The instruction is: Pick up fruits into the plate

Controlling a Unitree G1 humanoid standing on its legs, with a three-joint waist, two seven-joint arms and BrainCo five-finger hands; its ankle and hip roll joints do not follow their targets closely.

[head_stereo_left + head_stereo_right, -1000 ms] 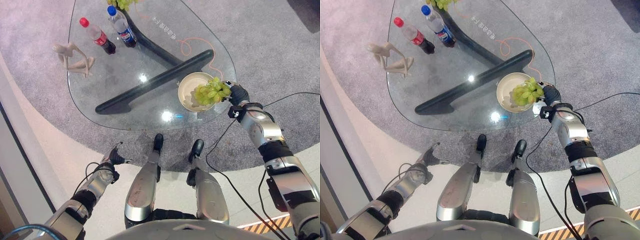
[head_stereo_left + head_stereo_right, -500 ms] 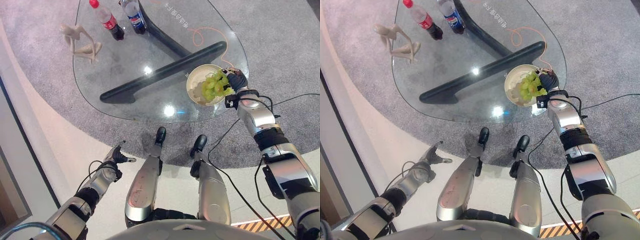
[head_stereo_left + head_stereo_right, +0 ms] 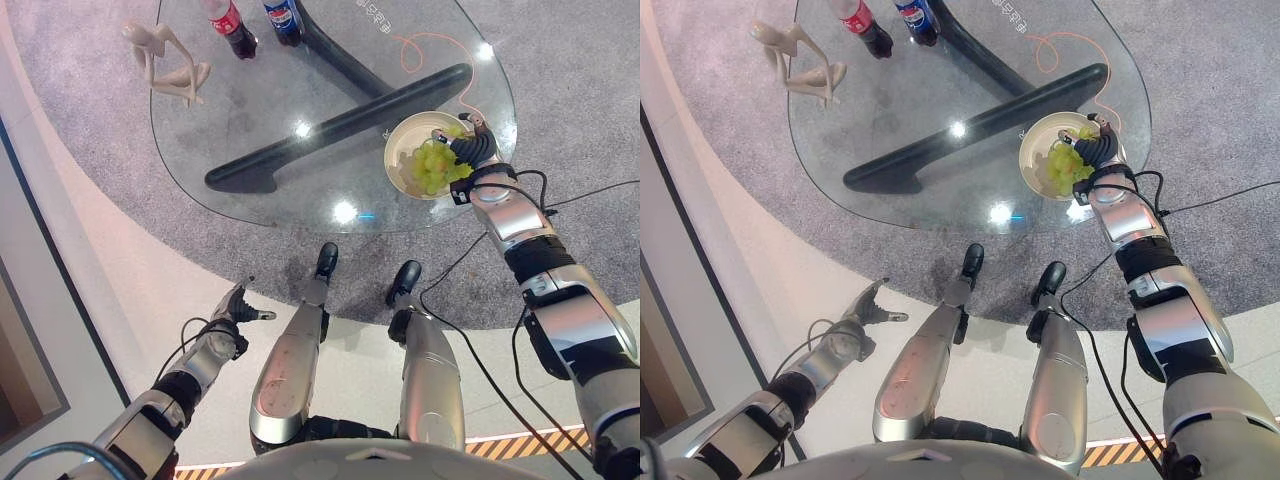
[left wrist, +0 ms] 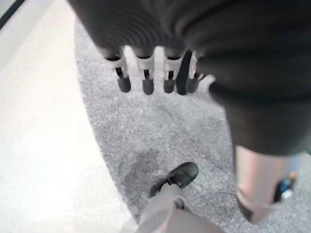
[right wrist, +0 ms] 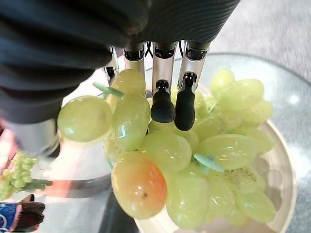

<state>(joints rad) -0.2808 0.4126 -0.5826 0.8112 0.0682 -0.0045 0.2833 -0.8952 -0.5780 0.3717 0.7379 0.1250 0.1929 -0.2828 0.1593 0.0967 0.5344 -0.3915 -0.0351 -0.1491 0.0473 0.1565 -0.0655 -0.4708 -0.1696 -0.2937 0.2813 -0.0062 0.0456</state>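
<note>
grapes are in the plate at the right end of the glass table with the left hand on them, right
Not quite: it is the right hand, not the left, whose fingers curl over the grapes. They do lie in the plate at the right end of the glass table. The right wrist view shows it.

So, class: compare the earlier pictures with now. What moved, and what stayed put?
The right hand moved in over the grapes in the plate, fingers opening. The left hand stayed low, open. Bottles and figurine kept their places; the camera shifted.
</note>
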